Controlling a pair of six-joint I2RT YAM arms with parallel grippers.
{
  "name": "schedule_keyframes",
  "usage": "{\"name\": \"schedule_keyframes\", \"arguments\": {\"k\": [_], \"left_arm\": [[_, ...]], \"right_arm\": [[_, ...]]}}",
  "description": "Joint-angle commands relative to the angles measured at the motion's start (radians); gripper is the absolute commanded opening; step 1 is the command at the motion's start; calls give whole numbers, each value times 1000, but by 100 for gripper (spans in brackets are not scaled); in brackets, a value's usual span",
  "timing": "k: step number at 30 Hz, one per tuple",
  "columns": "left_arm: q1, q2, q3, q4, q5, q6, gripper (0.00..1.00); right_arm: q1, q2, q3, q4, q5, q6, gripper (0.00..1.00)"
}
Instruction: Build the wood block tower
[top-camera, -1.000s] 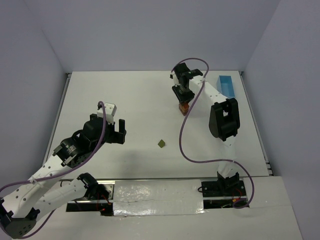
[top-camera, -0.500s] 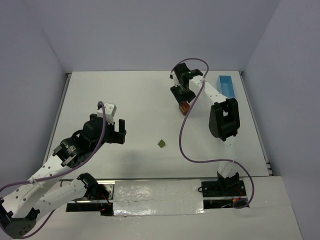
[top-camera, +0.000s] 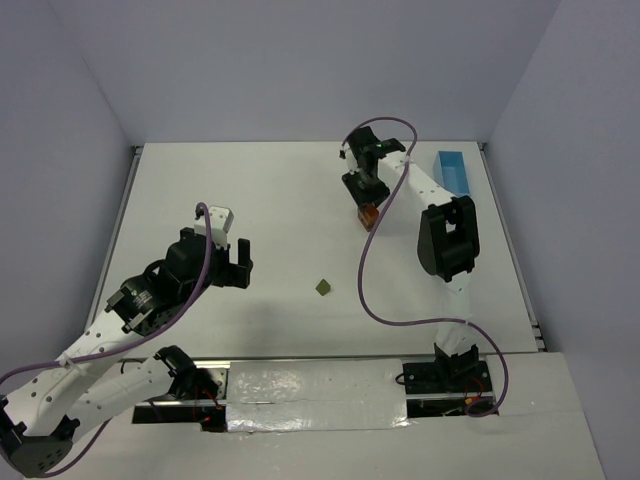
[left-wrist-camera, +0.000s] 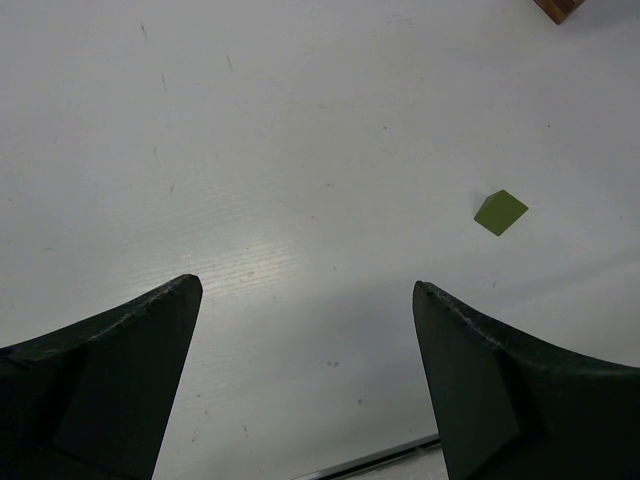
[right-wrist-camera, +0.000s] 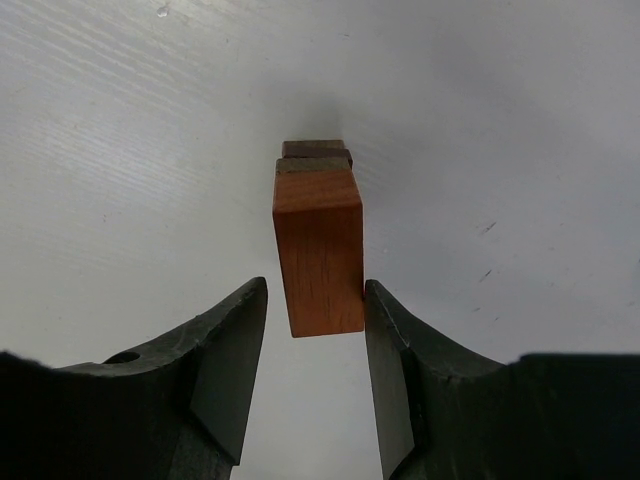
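Orange wood tops the wood block tower (right-wrist-camera: 318, 250), which stands on the white table (top-camera: 250, 190) toward its far side, right of centre. In the wrist view your right gripper (right-wrist-camera: 315, 290) is directly over it. The orange block sits between the two fingers, with darker blocks stacked beneath it. Those fingers are spread, not clamped. A strip of table shows between the block and one finger, while the other finger lies right at the block's edge, and you cannot tell whether it touches. A blue tray (top-camera: 453, 172) lies further right, near the table's far corner.

Your left gripper (top-camera: 235, 262) hangs over bare table on the near left, well apart from the tower, its jaws wide apart and holding nothing. A lone green block (left-wrist-camera: 501, 212) lies flat on the table between the two arms, beyond the left gripper's fingertips and off to one side.
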Motion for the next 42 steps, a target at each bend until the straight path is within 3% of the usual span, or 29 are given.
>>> {"name": "schedule_keyframes", "arguments": {"k": [1, 12, 23, 42], "left_arm": [[3, -11, 2, 34, 8, 20, 100], [5, -8, 2, 34, 8, 20, 100], [3, -6, 2, 37, 15, 23, 100], [3, 0, 1, 38, 20, 23, 99]], "right_arm": [[-5, 12, 10, -20, -10, 2, 51], [-8, 0, 0, -22, -9, 12, 49], [-7, -5, -19, -13, 6, 5, 56], [-14, 10, 2, -37, 6, -1, 38]]}}
